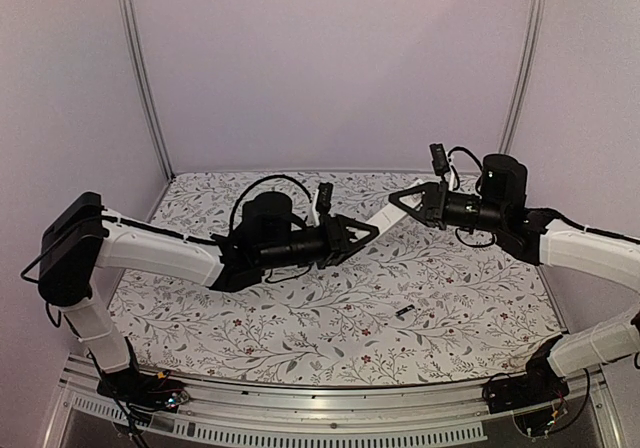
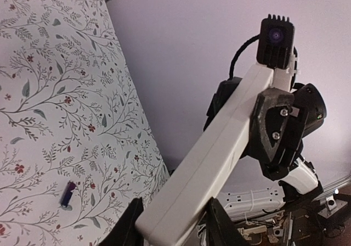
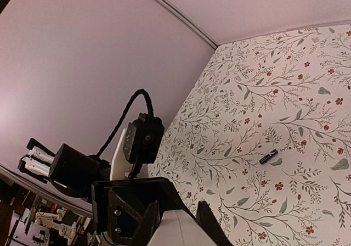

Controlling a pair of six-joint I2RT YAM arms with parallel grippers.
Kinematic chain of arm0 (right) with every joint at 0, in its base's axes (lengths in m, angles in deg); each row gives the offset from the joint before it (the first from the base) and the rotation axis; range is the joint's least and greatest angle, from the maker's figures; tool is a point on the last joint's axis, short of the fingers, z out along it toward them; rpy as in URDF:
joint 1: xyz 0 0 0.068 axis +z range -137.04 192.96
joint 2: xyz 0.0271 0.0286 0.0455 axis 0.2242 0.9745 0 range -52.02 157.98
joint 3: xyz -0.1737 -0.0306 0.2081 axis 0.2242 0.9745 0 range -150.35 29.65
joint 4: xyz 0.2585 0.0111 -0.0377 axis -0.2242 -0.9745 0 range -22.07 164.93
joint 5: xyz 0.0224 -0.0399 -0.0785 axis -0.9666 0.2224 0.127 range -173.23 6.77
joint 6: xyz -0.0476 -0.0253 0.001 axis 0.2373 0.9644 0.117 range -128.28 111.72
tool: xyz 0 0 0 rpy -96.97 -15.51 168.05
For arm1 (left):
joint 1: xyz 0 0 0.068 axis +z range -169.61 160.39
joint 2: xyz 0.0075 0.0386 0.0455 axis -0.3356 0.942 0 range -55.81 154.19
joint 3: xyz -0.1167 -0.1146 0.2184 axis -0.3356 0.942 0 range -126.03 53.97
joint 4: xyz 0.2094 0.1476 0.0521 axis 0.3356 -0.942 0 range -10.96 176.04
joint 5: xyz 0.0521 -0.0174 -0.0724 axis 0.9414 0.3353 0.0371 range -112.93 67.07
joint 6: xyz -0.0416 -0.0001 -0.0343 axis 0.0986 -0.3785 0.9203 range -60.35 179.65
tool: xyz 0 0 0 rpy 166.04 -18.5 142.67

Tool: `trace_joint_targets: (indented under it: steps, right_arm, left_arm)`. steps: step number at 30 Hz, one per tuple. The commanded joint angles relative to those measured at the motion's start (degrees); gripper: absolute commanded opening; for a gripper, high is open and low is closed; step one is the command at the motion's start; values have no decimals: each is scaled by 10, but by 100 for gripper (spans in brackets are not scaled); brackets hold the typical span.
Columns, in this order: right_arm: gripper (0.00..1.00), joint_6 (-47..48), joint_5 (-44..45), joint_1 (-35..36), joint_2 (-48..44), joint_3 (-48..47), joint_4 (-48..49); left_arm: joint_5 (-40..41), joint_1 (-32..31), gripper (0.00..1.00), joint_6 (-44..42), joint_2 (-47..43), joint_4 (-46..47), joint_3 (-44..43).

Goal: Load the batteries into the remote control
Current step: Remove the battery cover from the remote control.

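The white remote control [image 1: 386,215] hangs in the air over the middle of the table, held at both ends. My right gripper [image 1: 402,200] is shut on its far-right end, which fills the space between the jaws [image 3: 180,224] in the right wrist view. My left gripper [image 1: 366,230] has its fingers pressed on either side of the near-left end [image 2: 174,227]; the bar [image 2: 219,158] runs up toward the right gripper [image 2: 279,130]. One small dark battery [image 1: 404,311] lies on the floral cloth below, also in view as the battery [image 2: 68,194] and the battery [image 3: 269,157].
The floral tablecloth [image 1: 300,338] covers the table. Metal frame posts [image 1: 145,78] stand at the back corners before a plain wall. An aluminium rail [image 1: 330,408] runs along the near edge by the arm bases.
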Motion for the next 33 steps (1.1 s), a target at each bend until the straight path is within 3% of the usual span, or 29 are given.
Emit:
trace_joint_targets:
  steps: [1, 10, 15, 21, 30, 33]
  right_arm:
    - [0, 18, 4, 15, -11, -4, -22]
    - [0, -12, -14, 6, -20, -15, -3]
    - [0, -23, -18, -6, -31, -14, 0]
    - [0, -26, -19, -6, -28, -8, 0]
    - [0, -26, -13, -9, -31, -8, 0]
    - [0, -27, -5, -12, -30, -7, -3]
  left_arm:
    - [-1, 7, 30, 11, 8, 69, -4]
    - [-19, 10, 22, 7, 10, 115, 29]
    - [-4, 10, 42, -7, -6, 92, 35]
    - [31, 13, 52, -24, -35, 37, 41]
    - [32, 15, 50, -30, -45, 12, 45]
    - [24, 15, 42, -33, -44, 13, 45]
